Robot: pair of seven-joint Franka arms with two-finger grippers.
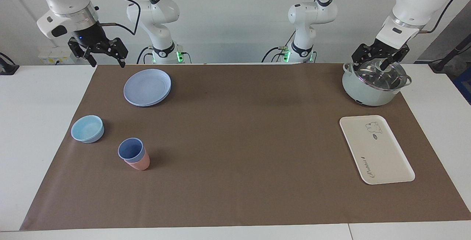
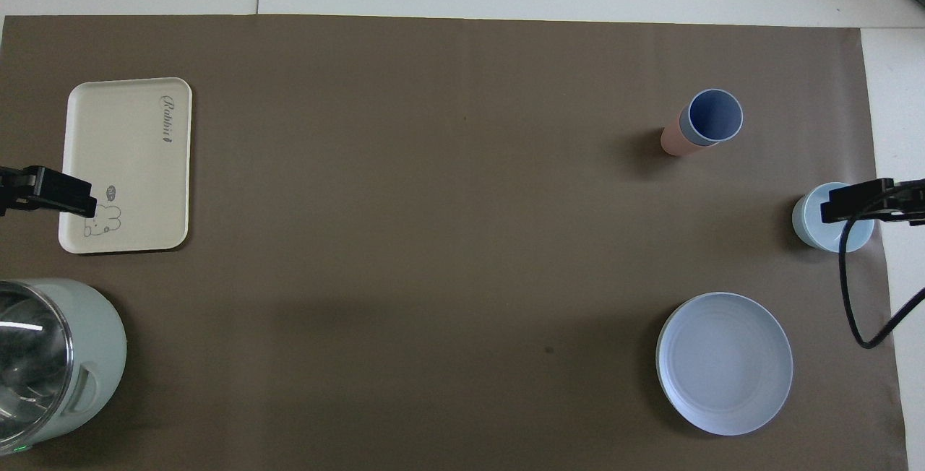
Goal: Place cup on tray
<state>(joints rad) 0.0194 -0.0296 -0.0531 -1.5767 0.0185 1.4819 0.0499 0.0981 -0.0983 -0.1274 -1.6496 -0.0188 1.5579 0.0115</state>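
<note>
The periwinkle-blue cup (image 1: 130,149) (image 2: 714,115) stands upright, nested inside a pink tumbler (image 1: 140,163) (image 2: 672,141), toward the right arm's end of the table. The cream-white tray (image 1: 375,151) (image 2: 126,146) with its bear drawing lies flat and bare toward the left arm's end. My right gripper (image 1: 107,62) hangs open high above the table near the light-blue bowl, holding nothing. My left gripper (image 1: 371,62) hangs open high above the table near the tray, also holding nothing. Both are well away from the cup.
A round blue plate (image 1: 147,87) (image 2: 724,363) lies nearer to the robots than the cup. A light-blue bowl (image 1: 87,129) (image 2: 808,224) sits beside the cup. A pale green pot (image 1: 371,92) (image 2: 94,355) with a glass lid stands nearer to the robots than the tray. A brown mat (image 1: 239,140) covers the table.
</note>
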